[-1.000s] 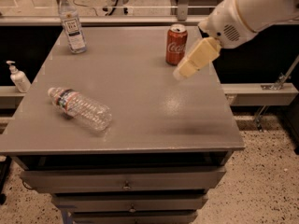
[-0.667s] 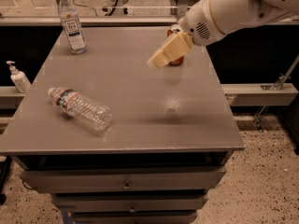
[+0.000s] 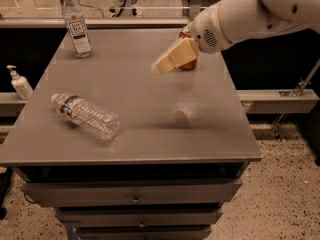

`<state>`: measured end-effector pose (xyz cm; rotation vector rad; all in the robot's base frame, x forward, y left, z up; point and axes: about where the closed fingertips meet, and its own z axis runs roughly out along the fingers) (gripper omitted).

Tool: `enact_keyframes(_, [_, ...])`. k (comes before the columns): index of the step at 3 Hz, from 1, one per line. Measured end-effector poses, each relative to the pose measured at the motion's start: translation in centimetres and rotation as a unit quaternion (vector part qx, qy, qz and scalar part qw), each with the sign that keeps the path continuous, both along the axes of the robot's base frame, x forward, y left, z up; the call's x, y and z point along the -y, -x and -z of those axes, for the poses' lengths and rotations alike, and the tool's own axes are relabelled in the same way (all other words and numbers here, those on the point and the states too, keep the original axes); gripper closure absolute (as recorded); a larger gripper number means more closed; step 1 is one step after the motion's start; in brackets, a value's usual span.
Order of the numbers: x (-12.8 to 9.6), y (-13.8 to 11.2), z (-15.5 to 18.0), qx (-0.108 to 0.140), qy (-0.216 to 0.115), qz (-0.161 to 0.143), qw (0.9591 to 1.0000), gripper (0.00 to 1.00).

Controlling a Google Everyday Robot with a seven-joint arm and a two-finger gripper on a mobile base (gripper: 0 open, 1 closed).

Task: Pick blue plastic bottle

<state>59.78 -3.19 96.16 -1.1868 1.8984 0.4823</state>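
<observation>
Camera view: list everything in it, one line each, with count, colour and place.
upright bottle: one, clear with white cap and white label, standing at the table's far left corner.
lying bottle: one, clear and ribbed with a dark label band, on its side at the table's left front.
can: one, red, far right part of the table, partly hidden behind the claw.
pump bottle: one, white, on a ledge left of the table.
table: one, grey.
drawers: three in view, grey, under the tabletop.
arm: one, white, upper right, over the table.
claw: one, tan, above the table in front of the can.
</observation>
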Motion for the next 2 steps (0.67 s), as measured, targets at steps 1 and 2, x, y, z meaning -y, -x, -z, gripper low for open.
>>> enact_keyframes(1, [-3.8,-3.4,1.5,0.016,-0.065,0.007,0.9978,0.00])
enact_keyframes(2, [-8.9,-7.7,2.5,0.034,-0.125,-0.003,0.9915,0.00])
